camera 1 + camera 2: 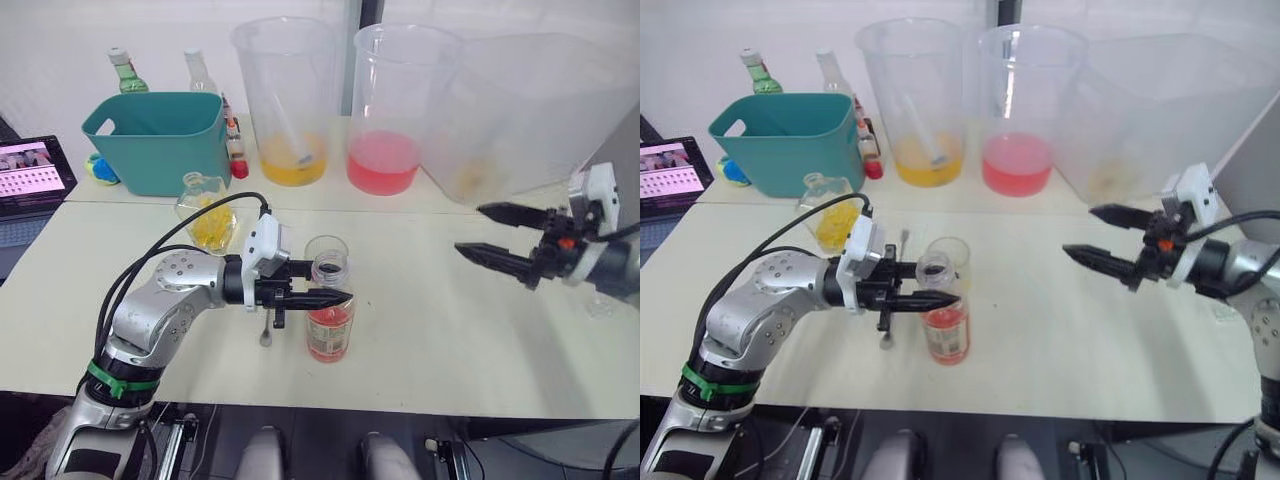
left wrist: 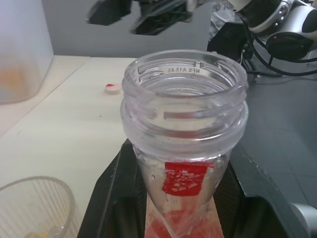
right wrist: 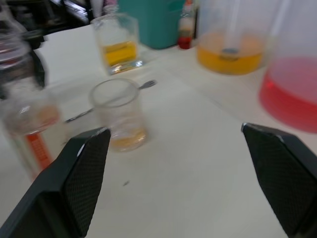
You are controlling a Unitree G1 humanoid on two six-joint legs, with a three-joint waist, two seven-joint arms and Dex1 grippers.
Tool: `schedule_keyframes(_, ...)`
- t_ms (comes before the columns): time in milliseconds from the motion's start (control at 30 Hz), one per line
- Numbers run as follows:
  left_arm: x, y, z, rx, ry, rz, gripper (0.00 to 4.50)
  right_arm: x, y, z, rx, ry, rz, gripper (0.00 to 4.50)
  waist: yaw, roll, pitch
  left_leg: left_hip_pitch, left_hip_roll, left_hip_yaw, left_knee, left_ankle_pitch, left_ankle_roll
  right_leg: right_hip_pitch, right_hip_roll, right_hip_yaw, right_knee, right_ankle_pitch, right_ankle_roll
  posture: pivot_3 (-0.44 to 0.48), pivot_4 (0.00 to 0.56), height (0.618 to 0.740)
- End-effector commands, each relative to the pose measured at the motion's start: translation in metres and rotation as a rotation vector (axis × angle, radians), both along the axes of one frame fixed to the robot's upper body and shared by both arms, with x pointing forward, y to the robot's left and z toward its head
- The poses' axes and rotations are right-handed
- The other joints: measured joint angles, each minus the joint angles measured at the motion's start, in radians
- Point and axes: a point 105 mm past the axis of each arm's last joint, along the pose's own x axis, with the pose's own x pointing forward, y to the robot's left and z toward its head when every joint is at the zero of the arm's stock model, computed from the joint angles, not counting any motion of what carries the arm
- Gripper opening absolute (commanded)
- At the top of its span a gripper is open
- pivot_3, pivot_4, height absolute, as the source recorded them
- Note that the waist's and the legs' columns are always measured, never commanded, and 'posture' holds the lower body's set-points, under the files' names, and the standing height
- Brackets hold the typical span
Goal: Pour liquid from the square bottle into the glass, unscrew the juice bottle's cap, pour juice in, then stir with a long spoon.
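Note:
The juice bottle stands upright on the table, its mouth open and pink liquid low inside. My left gripper is shut on its neck. Its cap lies on the table farther right. Just behind the bottle stands the glass with a little yellow liquid in it. The square bottle with yellow contents stands back left. Behind my left gripper lies the long spoon on the table. My right gripper hovers open to the right of the glass, holding nothing.
A teal basket stands at the back left with a green bottle behind it. Along the back are a beaker of yellow liquid, a beaker of pink liquid and a large clear tub. A screen sits far left.

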Motion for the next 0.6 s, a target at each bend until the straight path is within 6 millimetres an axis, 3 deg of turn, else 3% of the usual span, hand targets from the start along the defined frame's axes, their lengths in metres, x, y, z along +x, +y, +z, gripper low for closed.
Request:
schedule_keyframes(33,0.000,0.013,0.014,0.004,-0.015,0.019,1.40,-0.028,0.022,0.010,0.023,0.018,0.141,4.46,-0.007,0.000,0.000,0.000,0.000,0.000,0.000,0.000,0.000,0.000,0.000,0.000,0.000,0.000,0.000,0.000,0.150,0.726)
schedule_keyframes(133,-0.001,0.023,0.031,-0.028,-0.010,0.047,1.40,-0.034,0.035,0.000,0.019,0.065,0.196,4.46,-0.007,-0.002,0.001,0.000,0.000,0.000,0.000,0.000,0.000,0.000,0.000,0.000,0.000,0.000,0.000,0.000,0.150,0.726)
schedule_keyframes(333,-0.008,0.049,0.055,-0.003,-0.019,0.078,1.40,-0.025,0.041,-0.007,0.040,0.076,0.211,4.46,-0.001,-0.006,0.004,-0.001,0.000,0.000,0.000,0.000,0.000,-0.001,-0.001,0.000,0.000,0.000,0.000,0.000,0.150,0.726)
schedule_keyframes(433,0.000,0.066,0.070,0.053,-0.090,0.160,1.40,-0.018,0.045,-0.012,0.045,0.075,0.231,4.46,0.000,-0.009,0.005,-0.001,0.000,0.000,0.000,0.000,0.000,-0.002,0.000,-0.001,0.000,0.000,0.000,0.000,0.150,0.726)
schedule_keyframes(600,0.020,0.069,0.084,0.008,-0.128,0.257,1.40,-0.015,0.052,-0.015,0.046,0.069,0.252,4.46,0.011,-0.009,0.006,-0.002,-0.001,0.000,0.000,0.000,0.000,-0.002,-0.001,-0.001,-0.001,0.000,0.000,0.000,0.150,0.726)
